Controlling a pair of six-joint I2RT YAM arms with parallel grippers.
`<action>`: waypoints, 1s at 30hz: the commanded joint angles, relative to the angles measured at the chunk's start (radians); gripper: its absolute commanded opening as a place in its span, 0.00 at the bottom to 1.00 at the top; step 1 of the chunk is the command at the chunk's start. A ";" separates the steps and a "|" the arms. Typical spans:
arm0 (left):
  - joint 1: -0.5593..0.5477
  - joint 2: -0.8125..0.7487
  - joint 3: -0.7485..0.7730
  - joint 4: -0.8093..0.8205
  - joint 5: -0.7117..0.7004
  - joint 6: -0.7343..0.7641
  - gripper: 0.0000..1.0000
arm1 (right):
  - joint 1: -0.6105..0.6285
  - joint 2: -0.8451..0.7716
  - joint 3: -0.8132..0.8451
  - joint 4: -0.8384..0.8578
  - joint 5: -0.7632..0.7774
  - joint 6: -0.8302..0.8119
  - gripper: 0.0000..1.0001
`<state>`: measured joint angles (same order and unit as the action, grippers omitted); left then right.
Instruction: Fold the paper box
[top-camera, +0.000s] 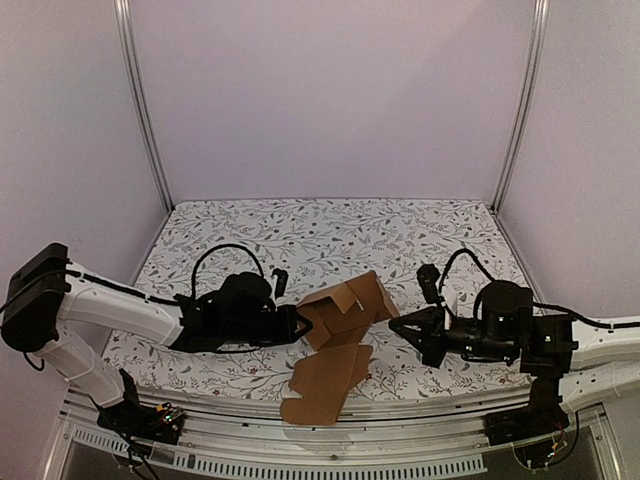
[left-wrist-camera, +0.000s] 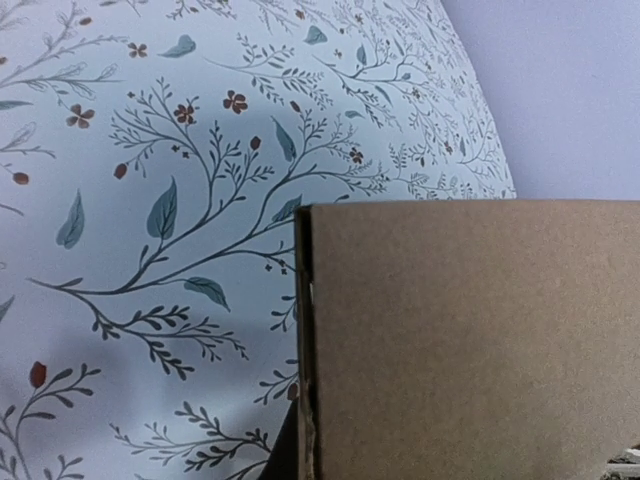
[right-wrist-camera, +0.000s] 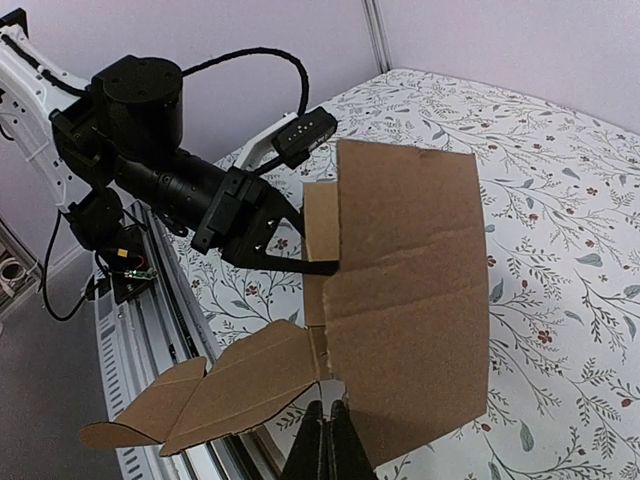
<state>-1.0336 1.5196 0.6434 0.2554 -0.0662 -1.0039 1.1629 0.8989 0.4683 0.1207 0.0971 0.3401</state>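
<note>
Hanging past the near edge of the table (top-camera: 440, 235), one long flap of the paper box (top-camera: 345, 305) droops toward the metal rail (top-camera: 420, 412) in front of the arm bases. The rest of the brown die-cut sheet is lifted off the floral cloth between the two arms.

The left gripper (top-camera: 297, 325) reaches in from the left and is clamped on the sheet's left edge. In the right wrist view, one dark finger of the left gripper (right-wrist-camera: 310, 267) lies across the cardboard where a narrow side strip meets the broad panel. That broad panel of the paper box (right-wrist-camera: 410, 300) stands nearly upright and slightly bowed, with two flaps trailing low to its left.

The right gripper (top-camera: 393, 322) meets the sheet's right corner. Its own camera shows the right gripper (right-wrist-camera: 325, 440) with fingers drawn tight together at the panel's lower edge, though whether cardboard sits between them cannot be told.

The left wrist view shows only a flat face of the paper box (left-wrist-camera: 470, 340) over the patterned cloth. Pale walls (top-camera: 330, 90) close in the far side.
</note>
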 joint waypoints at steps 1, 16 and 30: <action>0.013 -0.046 -0.008 0.049 0.041 -0.016 0.00 | -0.004 0.026 -0.034 0.181 0.001 0.032 0.00; 0.023 -0.165 -0.035 0.056 0.054 -0.045 0.00 | 0.044 0.173 0.017 0.398 0.018 0.008 0.00; 0.032 -0.259 -0.074 0.040 0.043 -0.044 0.00 | 0.075 0.156 0.043 0.392 0.033 -0.014 0.00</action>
<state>-1.0161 1.2819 0.5869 0.2935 -0.0303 -1.0485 1.2282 1.0649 0.4694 0.5022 0.1032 0.3485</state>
